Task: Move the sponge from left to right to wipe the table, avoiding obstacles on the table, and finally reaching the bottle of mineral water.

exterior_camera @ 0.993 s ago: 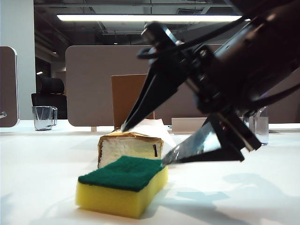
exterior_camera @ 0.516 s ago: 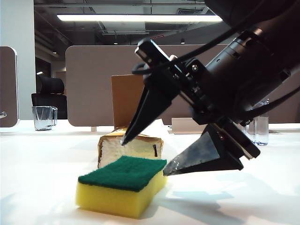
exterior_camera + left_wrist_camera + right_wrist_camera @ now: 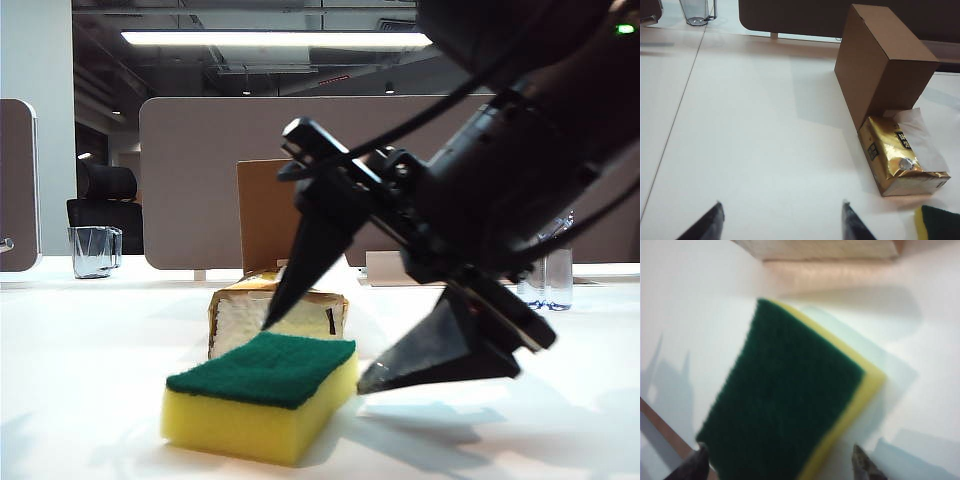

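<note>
tissue pack touching cardboard box — bare table beside them.

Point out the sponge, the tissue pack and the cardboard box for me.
sponge point(image 3: 268, 368): exterior view, green scouring top.
tissue pack point(image 3: 888, 152): left wrist view, gold wrapper's top face.
cardboard box point(image 3: 890, 42): left wrist view, upper face.
</note>
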Motion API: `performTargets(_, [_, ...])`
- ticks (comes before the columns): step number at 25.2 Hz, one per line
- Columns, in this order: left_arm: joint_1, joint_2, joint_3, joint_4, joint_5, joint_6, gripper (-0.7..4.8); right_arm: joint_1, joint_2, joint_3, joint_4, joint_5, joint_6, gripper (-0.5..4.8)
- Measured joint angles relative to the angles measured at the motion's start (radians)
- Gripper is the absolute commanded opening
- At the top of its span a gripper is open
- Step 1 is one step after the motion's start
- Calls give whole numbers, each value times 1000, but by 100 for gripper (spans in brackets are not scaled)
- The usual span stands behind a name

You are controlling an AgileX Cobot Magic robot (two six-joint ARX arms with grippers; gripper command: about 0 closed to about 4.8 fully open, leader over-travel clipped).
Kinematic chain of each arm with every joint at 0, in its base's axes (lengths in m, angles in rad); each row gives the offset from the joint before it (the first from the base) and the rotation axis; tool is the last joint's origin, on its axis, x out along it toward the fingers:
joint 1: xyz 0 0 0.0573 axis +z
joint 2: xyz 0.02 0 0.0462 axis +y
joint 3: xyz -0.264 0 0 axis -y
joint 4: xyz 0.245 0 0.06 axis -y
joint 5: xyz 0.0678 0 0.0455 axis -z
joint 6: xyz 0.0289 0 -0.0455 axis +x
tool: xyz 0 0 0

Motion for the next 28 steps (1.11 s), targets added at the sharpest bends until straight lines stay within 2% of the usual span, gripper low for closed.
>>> performTargets(8, [0, 0, 0, 0, 0, 32, 301, 0, 43, 39, -43, 0, 12, 370])
performTargets(28, [0, 0, 0, 0, 0, 36, 301, 37, 106, 71, -11, 10, 37, 369])
